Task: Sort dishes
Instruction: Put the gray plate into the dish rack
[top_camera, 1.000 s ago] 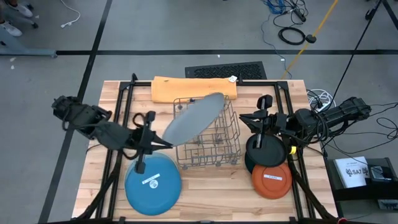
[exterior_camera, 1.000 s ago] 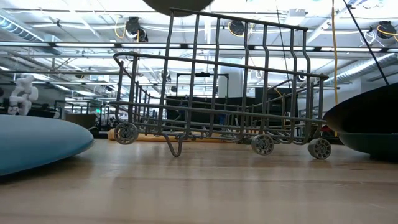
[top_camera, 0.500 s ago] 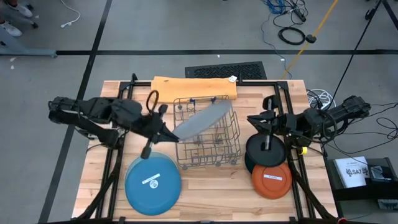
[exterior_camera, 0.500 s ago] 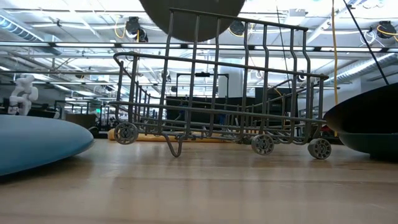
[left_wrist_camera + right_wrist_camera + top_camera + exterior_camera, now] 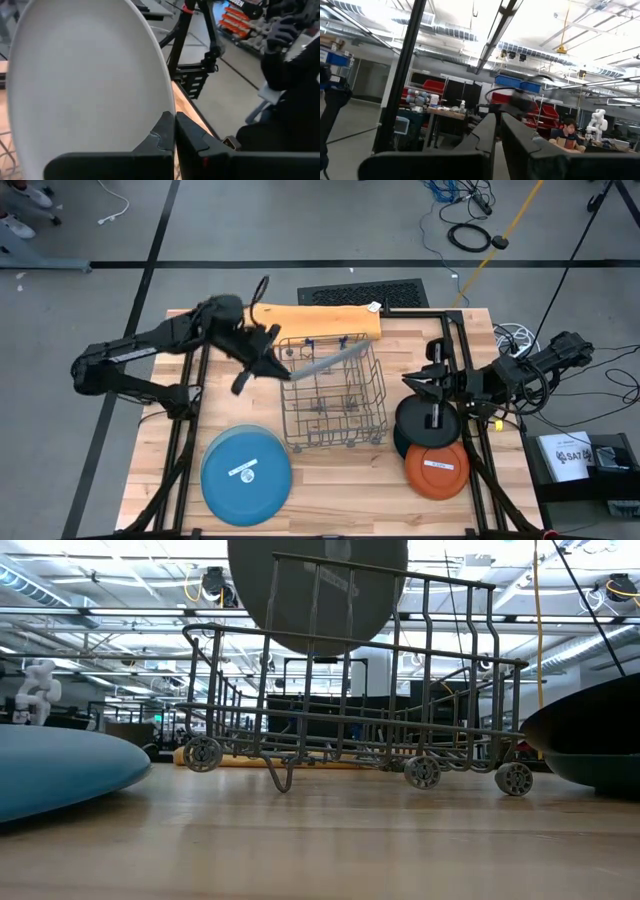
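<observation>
— Wooden table, grey floor all round it. Where is the grey plate?

— Standing on edge over the top of the wire rack, at the rack's left rear part. In the low view the plate shows behind the rack's upper bars, its lower rim still above the basket.

— Who has it?

— The left gripper. Its fingers are clamped on the plate's rim; the left wrist view shows the two dark fingers pressed together at the plate's edge, with the pale face of the plate filling most of that picture.

— And the other dishes?

— The blue plate lies flat at the table's front left, with a white sticker on it. The black plate sits right of the rack, and the orange plate lies just in front of it, overlapped by its front edge, also with a white sticker.

— The right arm?

— The right gripper hangs over the black plate's rear part. Its fingers are closed, nothing between them; the right wrist view shows only the room past them.

— Anything else on the table?

— An orange cloth along the rear edge, behind the rack.
</observation>
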